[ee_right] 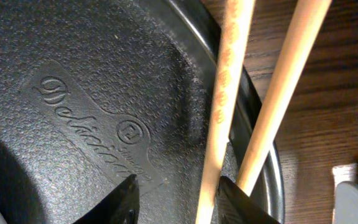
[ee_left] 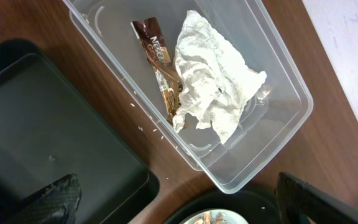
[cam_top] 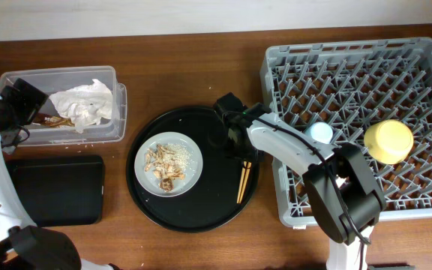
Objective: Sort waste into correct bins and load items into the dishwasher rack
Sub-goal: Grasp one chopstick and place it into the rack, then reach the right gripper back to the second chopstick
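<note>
Since the chopsticks (ee_right: 227,93) looked light, stiff and slippery, the right gripper (ee_right: 171,202), its jaws spread, would best pinch both together mid-length.

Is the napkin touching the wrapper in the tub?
Touching. The left wrist view shows the napkin lying over the lower part of the wrapper inside the tub.

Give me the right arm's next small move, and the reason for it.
Probably nudge the right hand slightly toward the round tray's rim before closing. It is open, low over the chopsticks, but only one stick runs between its fingers. The other seems to meet the rim-side finger, so closing now might catch just one.
</note>
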Action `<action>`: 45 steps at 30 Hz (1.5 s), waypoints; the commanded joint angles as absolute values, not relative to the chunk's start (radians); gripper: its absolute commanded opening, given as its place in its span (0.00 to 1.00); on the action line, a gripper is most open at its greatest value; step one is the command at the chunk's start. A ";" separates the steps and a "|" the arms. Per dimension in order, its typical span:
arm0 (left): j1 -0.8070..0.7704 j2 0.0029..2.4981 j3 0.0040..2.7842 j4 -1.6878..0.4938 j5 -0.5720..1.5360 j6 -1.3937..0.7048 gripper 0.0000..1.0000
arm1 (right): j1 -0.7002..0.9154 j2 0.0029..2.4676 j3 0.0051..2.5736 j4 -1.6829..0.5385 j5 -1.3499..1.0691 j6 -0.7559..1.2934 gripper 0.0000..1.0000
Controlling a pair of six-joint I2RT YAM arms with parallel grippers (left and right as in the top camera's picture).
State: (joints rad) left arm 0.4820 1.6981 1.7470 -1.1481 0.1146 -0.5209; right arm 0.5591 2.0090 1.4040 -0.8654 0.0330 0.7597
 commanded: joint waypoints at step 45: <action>0.487 1.695 1.753 -1.147 0.107 -0.526 0.99 | 0.134 2.092 1.997 -1.340 -0.168 0.038 0.57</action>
